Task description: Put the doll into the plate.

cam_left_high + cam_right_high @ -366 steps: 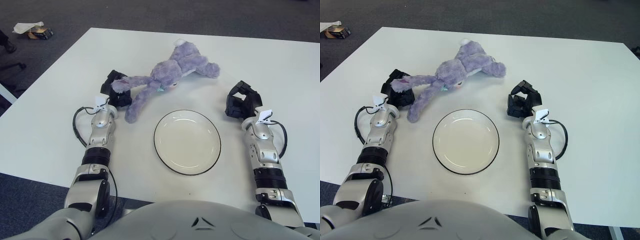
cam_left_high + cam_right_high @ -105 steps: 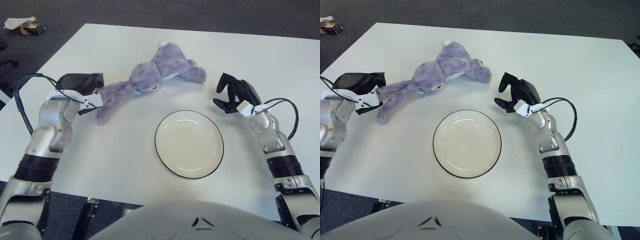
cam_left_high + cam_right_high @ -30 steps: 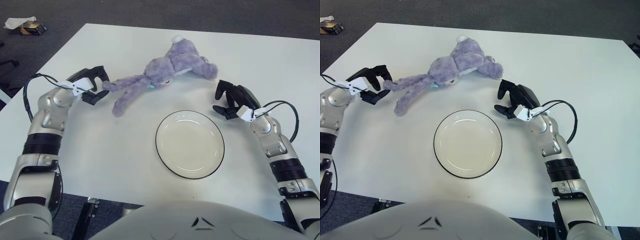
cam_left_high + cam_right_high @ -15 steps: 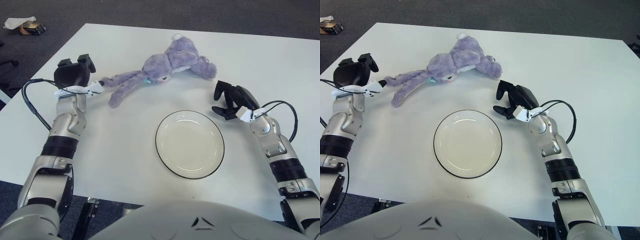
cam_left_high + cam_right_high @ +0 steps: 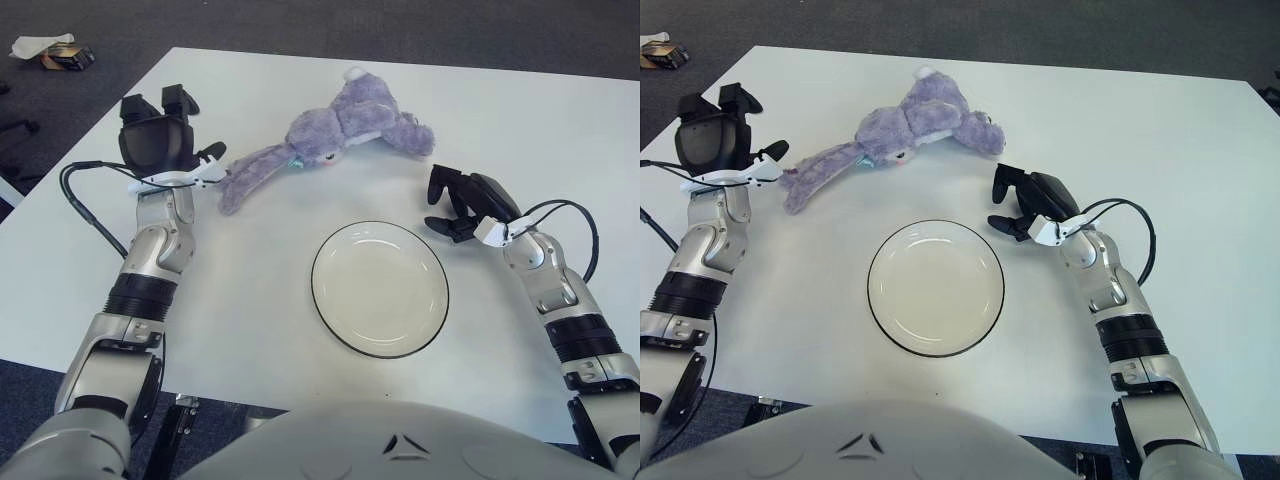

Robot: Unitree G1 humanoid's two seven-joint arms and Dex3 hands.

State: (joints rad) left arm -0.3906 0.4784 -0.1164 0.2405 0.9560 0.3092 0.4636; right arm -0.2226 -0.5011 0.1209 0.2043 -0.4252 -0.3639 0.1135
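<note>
Still outside the plate (image 5: 380, 290) — the doll (image 5: 330, 140) lies on the table (image 5: 560, 130) beyond it.
Left hand (image 5: 158, 140) is raised beside the doll's long ear, fingers spread, empty; right hand (image 5: 462, 205) hovers right of the plate — fingers loosely apart.

table (image 5: 560, 120) corners cut off at right edge, floor clutter (image 5: 55, 52) too small to identify

The doll (image 5: 335, 135) is fuzzy purple plush cloth. The plate (image 5: 379, 288) looks glossy, smooth and cream with a dark rim. The table (image 5: 560, 130) is matt, smooth white. Both forearms look like brushed metal.
</note>
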